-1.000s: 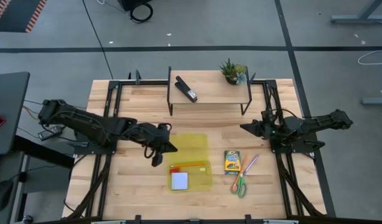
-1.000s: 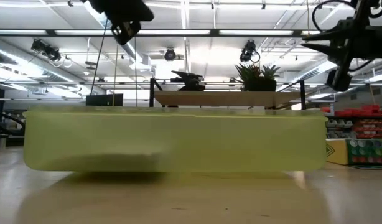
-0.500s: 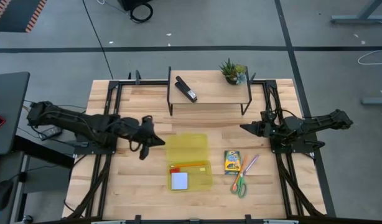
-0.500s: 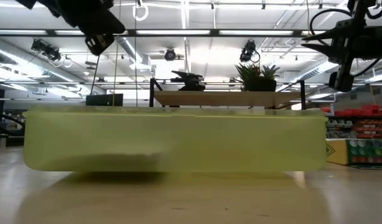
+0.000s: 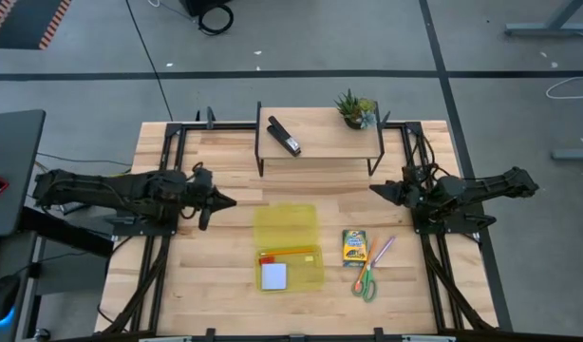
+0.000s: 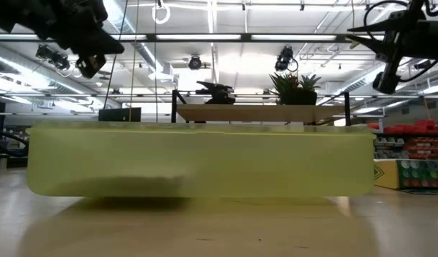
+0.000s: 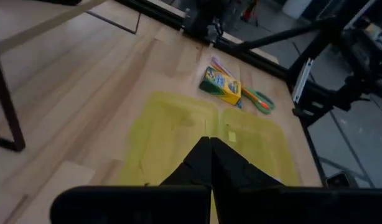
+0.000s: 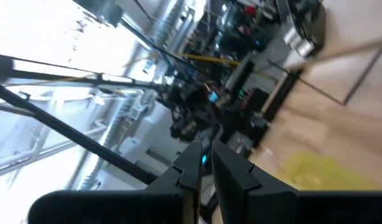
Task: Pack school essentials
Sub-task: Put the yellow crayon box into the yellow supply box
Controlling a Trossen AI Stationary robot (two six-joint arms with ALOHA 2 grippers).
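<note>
You are looking at a half-packed yellow translucent plastic case: pale blue notepad inside, yellow-green crayon box, purple pen and green-handled scissors waiting outside, while left gripper and right gripper are hovering far apart, each with its fingers shut, carrying nothing.

The yellow translucent case spans the middle of the low view, with the shelf and plant showing above it.

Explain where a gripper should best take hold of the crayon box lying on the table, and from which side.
Probably from above, with the fingers closing across the two long sides of the crayon box near its middle. It lies flat, long axis running away from the table's front edge. The purple pen lies close on its right, so the fingers must drop in carefully there.
</note>
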